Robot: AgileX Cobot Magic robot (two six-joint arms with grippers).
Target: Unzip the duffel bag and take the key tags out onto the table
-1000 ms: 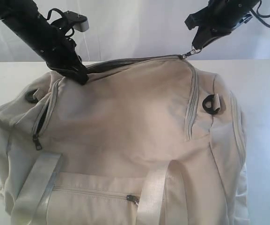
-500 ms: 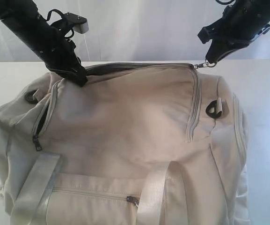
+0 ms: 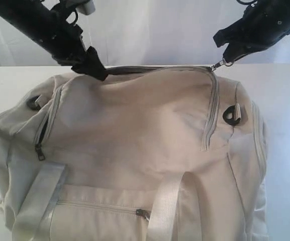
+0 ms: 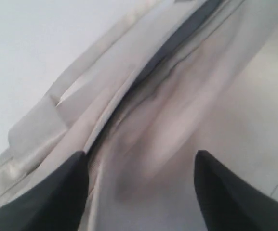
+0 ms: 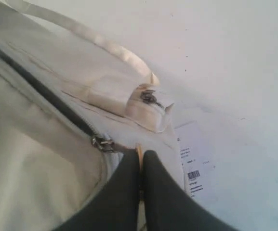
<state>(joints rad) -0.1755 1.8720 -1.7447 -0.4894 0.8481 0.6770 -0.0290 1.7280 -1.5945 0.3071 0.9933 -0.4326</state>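
**Right pinch on the main zipper pull; left jaws wide over the bag top**

My right gripper (image 5: 141,155) has its fingers pressed together, pinching the zipper pull (image 3: 220,64) at the right-hand end of the bag's top edge in the exterior view. The metal slider (image 5: 102,143) sits just beside my fingertips.

My left gripper (image 4: 139,154) stands with its fingers spread wide and nothing between them. It is poised over the cream fabric at the other end of the same zipper. I cannot tell whether it touches the cloth.

Between the two grippers a narrow dark gap (image 3: 134,69) runs along the top edge, with grey lining showing in it.

The duffel bag (image 3: 134,130) lies on the table (image 3: 285,150) and fills most of the exterior view. A shiny webbing handle (image 3: 39,201) drapes down its near face. A black D-ring (image 3: 231,115) sits near the right end.

A white barcode label (image 5: 192,163) lies flat on the table just beside that end of the bag.
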